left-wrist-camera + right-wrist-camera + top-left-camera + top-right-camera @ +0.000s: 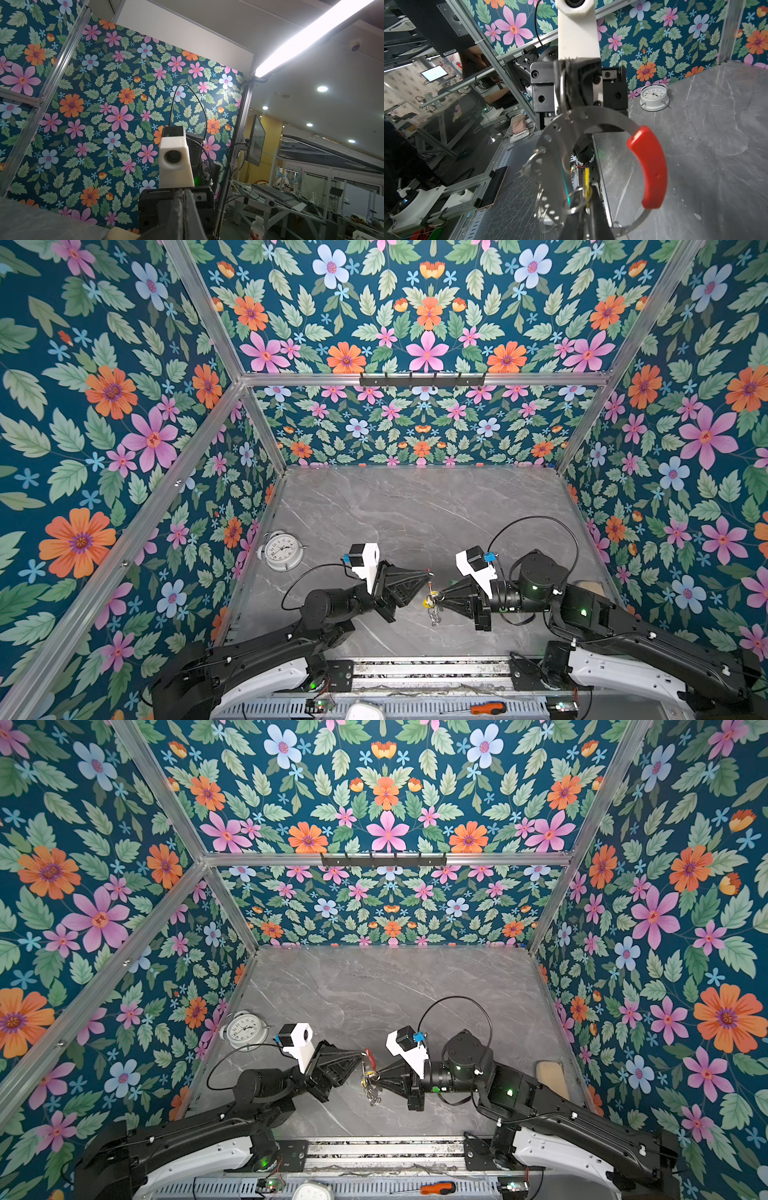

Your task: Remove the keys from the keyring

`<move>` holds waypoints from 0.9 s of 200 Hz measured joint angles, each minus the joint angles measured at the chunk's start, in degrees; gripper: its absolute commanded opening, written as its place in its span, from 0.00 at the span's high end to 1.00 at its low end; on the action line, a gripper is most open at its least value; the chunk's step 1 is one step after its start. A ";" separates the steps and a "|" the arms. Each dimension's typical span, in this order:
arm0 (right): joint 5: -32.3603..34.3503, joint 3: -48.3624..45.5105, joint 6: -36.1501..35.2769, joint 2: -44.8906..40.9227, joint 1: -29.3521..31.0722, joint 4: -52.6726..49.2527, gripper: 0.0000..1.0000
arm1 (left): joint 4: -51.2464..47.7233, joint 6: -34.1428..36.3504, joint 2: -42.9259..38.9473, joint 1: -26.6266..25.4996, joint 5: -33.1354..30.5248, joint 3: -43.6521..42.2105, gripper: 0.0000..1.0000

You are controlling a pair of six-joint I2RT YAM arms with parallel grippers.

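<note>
Hanging between the two arms, the keyring (558, 135), a flat silver metal loop with one curved red plastic section (650, 166), appears lifted clear of the grey marble-patterned tabletop (415, 510). That is probably so its small silver wire split rings (533, 162) dangle free instead of lying tangled on the surface. The yellow key (586, 180), a small key with a yellow plastic head seen edge-on, hangs on one such ring, on the side of the loop away from the left arm's hold. The left gripper (566, 83) has its jaws pressed together on the loop's rim, at a split ring there, which reads as an anchoring hold. The right gripper (583, 207), facing it, has its jaws closed on the yellow key's head, apparently to work the key off its ring against that anchor. A green-headed key I cannot pick out. The white round alarm clock (284, 551) stands well apart by the left wall, out of the way.
</note>
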 measured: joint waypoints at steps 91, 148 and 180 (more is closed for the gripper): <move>11.91 -5.11 0.87 -10.67 0.02 -3.48 1.00 | -18.21 6.38 -12.24 0.00 -9.09 -2.12 1.00; 22.40 -6.36 2.67 -10.40 -0.07 -8.41 1.00 | -28.00 8.33 -17.68 0.00 -15.96 -4.59 1.00; 25.00 -9.90 4.15 -8.68 -1.38 -9.55 1.00 | -30.32 8.44 -18.99 0.00 -17.35 -5.51 1.00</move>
